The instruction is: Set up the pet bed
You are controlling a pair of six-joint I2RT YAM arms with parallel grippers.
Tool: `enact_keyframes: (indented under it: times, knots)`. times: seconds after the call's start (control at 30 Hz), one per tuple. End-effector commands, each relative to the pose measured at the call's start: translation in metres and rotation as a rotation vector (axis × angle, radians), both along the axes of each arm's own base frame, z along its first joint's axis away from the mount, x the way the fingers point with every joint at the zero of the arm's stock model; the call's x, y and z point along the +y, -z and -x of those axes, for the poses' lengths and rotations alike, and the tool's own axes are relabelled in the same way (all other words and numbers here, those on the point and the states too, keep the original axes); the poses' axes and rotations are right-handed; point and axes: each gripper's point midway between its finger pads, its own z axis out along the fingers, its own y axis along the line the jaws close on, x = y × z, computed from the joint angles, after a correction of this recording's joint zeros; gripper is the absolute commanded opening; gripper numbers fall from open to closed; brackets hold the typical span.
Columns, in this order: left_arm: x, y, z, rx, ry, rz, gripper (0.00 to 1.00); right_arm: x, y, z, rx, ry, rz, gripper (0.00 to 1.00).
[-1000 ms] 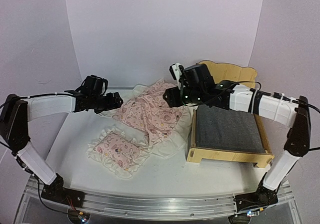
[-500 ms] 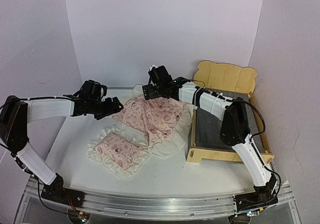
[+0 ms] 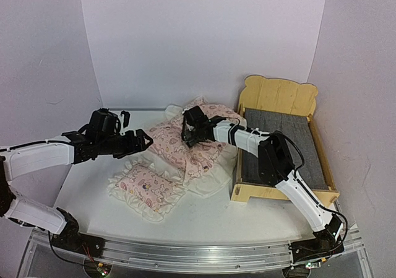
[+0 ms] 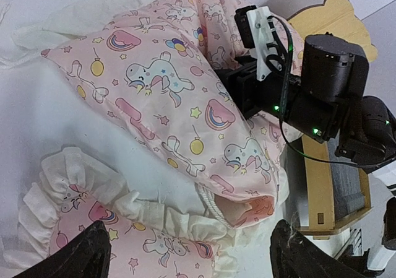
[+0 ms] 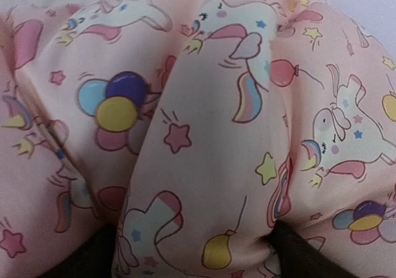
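On the white table, nearest the arm bases, lies a small pink ruffled pillow printed with cartoon unicorns. To its right stands the light plywood pet bed, its long axis running near to far: low footboard near, wavy ear-shaped headboard far, coarse dark grey mattress pad flat inside. Left of the bed bunches a pink unicorn-print blanket with a white ruffle. The left gripper sits by its left edge, jaws wide apart. The right gripper presses on it, jaws apart astride a soft fold.
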Motion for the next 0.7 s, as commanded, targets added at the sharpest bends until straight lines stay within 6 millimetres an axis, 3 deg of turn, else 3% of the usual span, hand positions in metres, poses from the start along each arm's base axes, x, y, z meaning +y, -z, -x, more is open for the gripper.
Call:
enact_keyframes:
  times: [0.0, 0.1, 0.2, 0.3, 0.4, 0.5, 0.67]
  knots:
    - [0.001, -0.041, -0.005, -0.097, -0.018, 0.054, 0.90, 0.016, 0.045, 0.033, 0.193, -0.121, -0.035, 0.67]
    - [0.004, -0.051, -0.002, -0.120, -0.022, 0.067, 0.90, 0.018, 0.045, 0.039, 0.218, -0.154, -0.035, 0.39]
    - [0.008, -0.055, 0.002, -0.133, -0.031, 0.067, 0.90, 0.022, 0.006, 0.034, 0.161, -0.193, -0.036, 0.14]
    - [0.016, -0.058, 0.003, -0.145, -0.059, 0.059, 0.90, 0.029, -0.071, 0.031, 0.052, -0.251, -0.078, 0.00]
    - [0.022, -0.067, 0.005, -0.169, -0.082, 0.059, 0.90, 0.029, -0.163, 0.038, -0.067, -0.315, -0.134, 0.00]
    - [0.032, -0.078, 0.004, -0.210, -0.122, 0.051, 0.90, 0.023, -0.246, 0.068, -0.176, -0.452, -0.150, 0.00]
    - [0.039, -0.097, 0.005, -0.265, -0.145, 0.049, 0.90, -0.012, -0.348, 0.138, -0.326, -0.625, -0.141, 0.00]
